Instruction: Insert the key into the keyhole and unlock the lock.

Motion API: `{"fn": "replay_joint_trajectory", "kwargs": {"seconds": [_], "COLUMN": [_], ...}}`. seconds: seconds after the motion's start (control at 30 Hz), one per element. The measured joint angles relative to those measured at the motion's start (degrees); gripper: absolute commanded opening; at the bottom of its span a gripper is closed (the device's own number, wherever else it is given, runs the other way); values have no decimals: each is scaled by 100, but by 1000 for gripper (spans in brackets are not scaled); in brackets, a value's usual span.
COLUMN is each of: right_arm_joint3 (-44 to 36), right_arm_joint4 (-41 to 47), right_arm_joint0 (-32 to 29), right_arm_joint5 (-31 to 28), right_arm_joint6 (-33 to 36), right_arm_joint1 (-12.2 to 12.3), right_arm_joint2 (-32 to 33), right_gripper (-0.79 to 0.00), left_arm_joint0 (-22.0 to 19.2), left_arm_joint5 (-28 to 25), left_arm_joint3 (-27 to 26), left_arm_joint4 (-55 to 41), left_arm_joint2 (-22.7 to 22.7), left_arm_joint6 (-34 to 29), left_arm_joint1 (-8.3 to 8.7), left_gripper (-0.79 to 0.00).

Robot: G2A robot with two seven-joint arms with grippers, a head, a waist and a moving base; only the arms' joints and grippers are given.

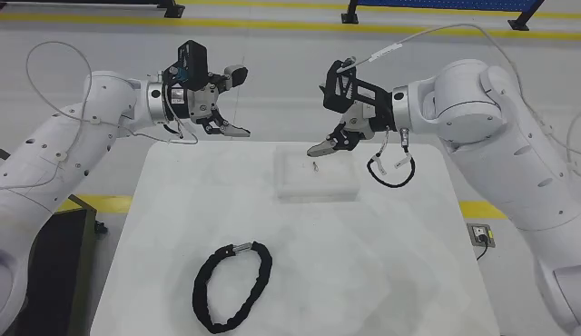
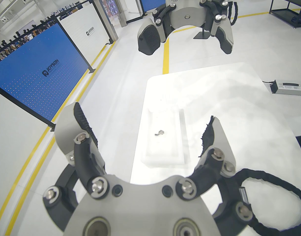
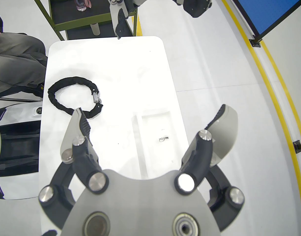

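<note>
Left gripper (image 1: 238,103) hangs wide open, empty, off the table's (image 1: 390,263) 11 o'clock corner; chain lock (image 1: 201,291) lies at 7 o'clock, well apart from the key (image 1: 313,165), flat in the white tray (image 1: 290,191) at 12; right gripper (image 1: 320,118), likewise open and empty, sits near it at 1, so probably best to descend plumb, pinch the bow and mind the tray walls.

Key (image 2: 159,132) tiny, teeth indiscernible

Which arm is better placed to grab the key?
Right. The right gripper, open, hangs just beside the tray holding the key; the left gripper is farther off.
</note>
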Motion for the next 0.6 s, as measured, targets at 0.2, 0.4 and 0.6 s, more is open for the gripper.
{"fn": "replay_joint_trajectory", "kwargs": {"seconds": [0.2,0.4,0.6], "right_arm_joint3": [0,0,216], "right_arm_joint4": [0,0,-188], "right_arm_joint0": [0,0,-247], "right_arm_joint5": [0,0,108], "right_arm_joint6": [0,0,-246], "right_arm_joint1": [0,0,-6], "right_arm_joint2": [0,0,-64], "right_gripper": [0,0,0], "left_arm_joint0": [0,0,0], "left_arm_joint5": [0,0,0], "left_arm_joint3": [0,0,0], "left_arm_joint4": [0,0,0], "left_arm_joint2": [0,0,0], "left_arm_joint6": [0,0,0], "left_arm_joint1": [0,0,0], "left_gripper": [0,0,0]}}
